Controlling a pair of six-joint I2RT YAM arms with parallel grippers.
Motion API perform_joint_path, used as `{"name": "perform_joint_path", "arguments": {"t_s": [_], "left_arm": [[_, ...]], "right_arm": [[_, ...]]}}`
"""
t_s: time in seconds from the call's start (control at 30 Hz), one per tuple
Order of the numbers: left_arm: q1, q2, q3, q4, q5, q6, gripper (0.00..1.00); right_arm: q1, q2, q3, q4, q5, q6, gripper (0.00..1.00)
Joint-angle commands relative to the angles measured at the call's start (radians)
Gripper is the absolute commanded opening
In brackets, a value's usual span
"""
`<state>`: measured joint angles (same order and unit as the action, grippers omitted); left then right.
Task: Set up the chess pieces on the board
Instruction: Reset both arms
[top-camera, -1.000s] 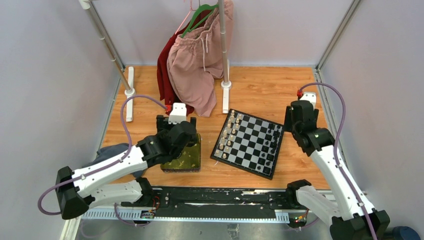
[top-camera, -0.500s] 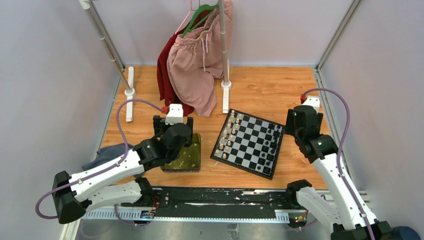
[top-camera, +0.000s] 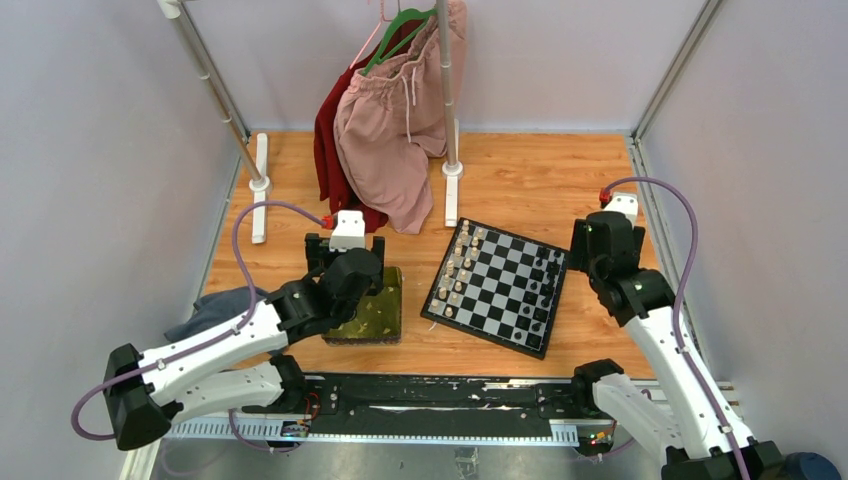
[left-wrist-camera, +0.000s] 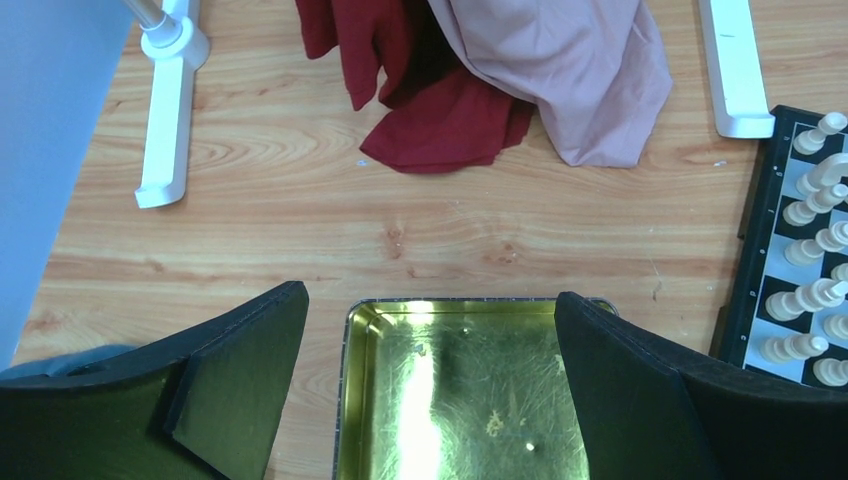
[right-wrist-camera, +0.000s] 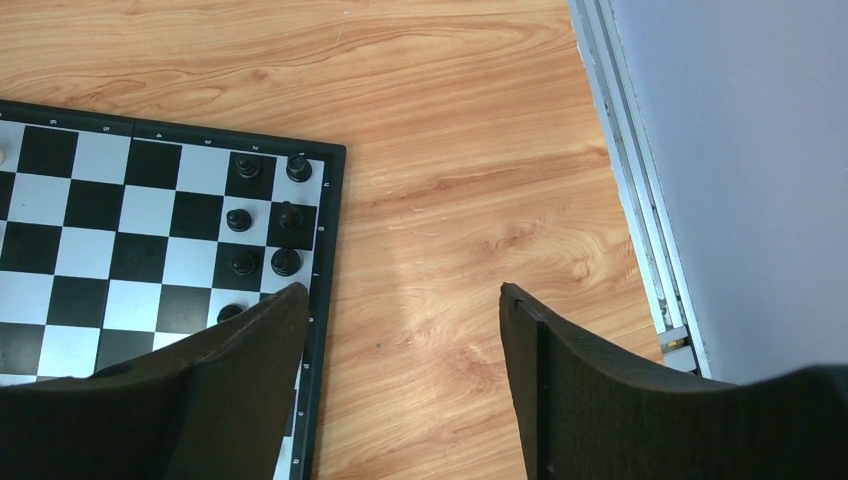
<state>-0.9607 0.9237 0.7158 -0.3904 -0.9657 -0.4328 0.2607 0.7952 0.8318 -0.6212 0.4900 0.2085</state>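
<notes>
The board (top-camera: 497, 285) lies right of centre, black and light grey checks. Several tiny black chess pieces (top-camera: 545, 275) stand along its right side; in the right wrist view they (right-wrist-camera: 286, 215) sit on the two columns by the board's edge (right-wrist-camera: 322, 250). Cream-white pieces (top-camera: 458, 262) line the left side and show in the left wrist view (left-wrist-camera: 815, 210). My left gripper (left-wrist-camera: 430, 330) is open and empty above the yellow-green tray (left-wrist-camera: 455, 395). My right gripper (right-wrist-camera: 400, 310) is open and empty over bare wood just right of the board.
Red and pink clothes (top-camera: 385, 125) hang from a rack with white feet (top-camera: 452, 185) behind the tray. A grey-blue cloth (top-camera: 215, 308) lies under the left arm. The metal frame rail (right-wrist-camera: 640, 230) runs close on the right.
A second ago the right arm pulled back slightly toward the right edge; the left arm shifted a little. In the last half second nothing visibly moved.
</notes>
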Motion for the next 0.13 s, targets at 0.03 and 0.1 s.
{"name": "perform_joint_path", "arguments": {"t_s": [0.03,0.1], "left_arm": [[0.017,0.018,-0.009,0.042,0.000,0.003,1.00],[0.019,0.024,-0.002,0.037,0.001,0.006,1.00]], "right_arm": [[-0.011,-0.016,-0.013,-0.009,0.003,0.002,0.73],[-0.012,-0.030,-0.015,0.005,0.002,0.001,0.75]]}}
